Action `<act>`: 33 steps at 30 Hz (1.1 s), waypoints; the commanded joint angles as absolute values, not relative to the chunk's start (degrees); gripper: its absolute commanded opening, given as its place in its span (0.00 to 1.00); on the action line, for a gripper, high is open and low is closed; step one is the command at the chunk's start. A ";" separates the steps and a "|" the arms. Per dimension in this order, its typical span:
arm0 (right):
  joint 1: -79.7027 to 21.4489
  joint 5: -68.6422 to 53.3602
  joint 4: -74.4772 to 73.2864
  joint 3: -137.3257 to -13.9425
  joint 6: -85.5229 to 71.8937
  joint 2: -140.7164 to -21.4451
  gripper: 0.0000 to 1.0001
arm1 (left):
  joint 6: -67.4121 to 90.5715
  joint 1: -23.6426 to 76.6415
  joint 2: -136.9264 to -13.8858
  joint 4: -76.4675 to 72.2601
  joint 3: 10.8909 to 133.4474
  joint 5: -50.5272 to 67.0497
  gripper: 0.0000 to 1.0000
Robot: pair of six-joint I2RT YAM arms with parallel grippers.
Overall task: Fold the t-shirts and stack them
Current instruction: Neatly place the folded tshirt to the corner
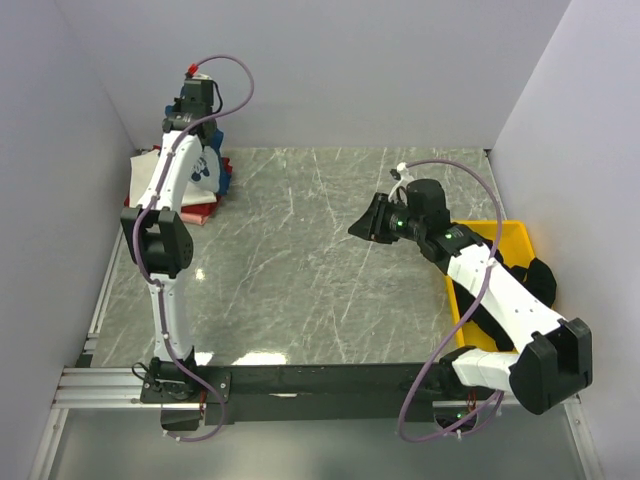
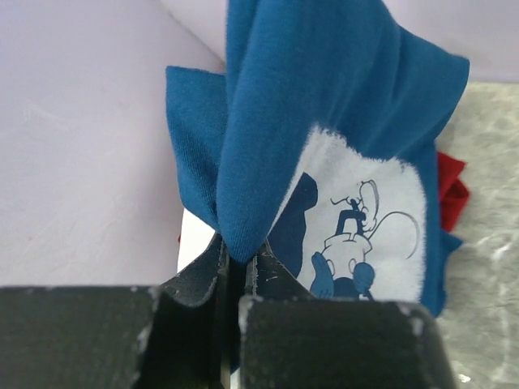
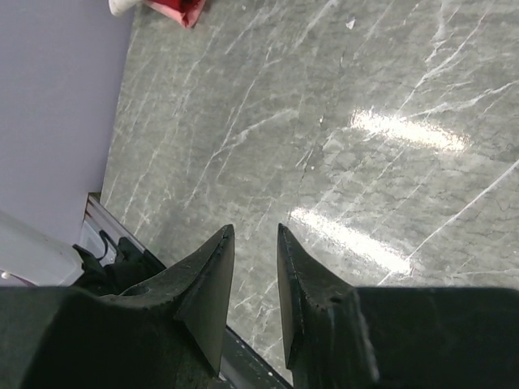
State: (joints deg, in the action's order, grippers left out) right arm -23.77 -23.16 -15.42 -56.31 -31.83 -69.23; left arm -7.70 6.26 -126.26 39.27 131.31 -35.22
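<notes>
Dark blue cotton t-shirt (image 2: 324,121) with white cartoon print: one bunched fold pinched in the closed left claw (image 2: 241,253), the rest spreading ahead of its tips, already folded. Red t-shirt (image 2: 450,190) and cream t-shirt (image 1: 148,172): folded in a stack just beyond and beneath that claw, at a far corner of the surface (image 1: 320,270). Right claw (image 3: 255,243): jaws slightly parted, holding nothing, well apart from the stack. Progress, as judged: red and cream garments already stacked; folded stack visible; the folded blue one still to be laid on top.
</notes>
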 commanded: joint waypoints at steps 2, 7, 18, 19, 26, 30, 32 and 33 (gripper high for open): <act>-24.78 -22.59 -14.94 -59.50 -30.94 -70.57 0.35 | -6.68 3.96 -121.03 36.39 129.91 -32.44 0.00; -26.10 -21.89 -15.21 -60.29 -30.67 -72.42 0.34 | -4.57 0.18 -122.07 34.46 125.60 -28.75 0.00; -26.54 -21.71 -15.56 -60.21 -29.79 -75.58 0.34 | 3.68 -6.06 -125.42 29.71 122.08 -28.82 0.15; -26.46 -21.71 -15.56 -60.12 -29.71 -75.76 0.35 | 4.30 -6.15 -125.59 29.45 122.17 -29.00 0.33; -26.54 -20.66 -15.82 -59.33 -29.44 -74.98 0.45 | 13.78 -7.56 -120.95 26.91 118.84 -21.99 0.82; -26.46 -18.90 -15.56 -58.36 -29.27 -73.31 0.56 | 18.96 -7.38 -114.46 23.74 112.78 -14.17 0.99; -26.45 -17.94 -15.47 -57.83 -29.36 -72.07 0.60 | 21.61 -7.12 -111.99 22.42 107.77 -10.38 0.99; -26.37 -17.49 -15.64 -57.83 -29.18 -71.81 0.61 | 24.06 -6.60 -109.36 20.58 105.84 -9.68 0.99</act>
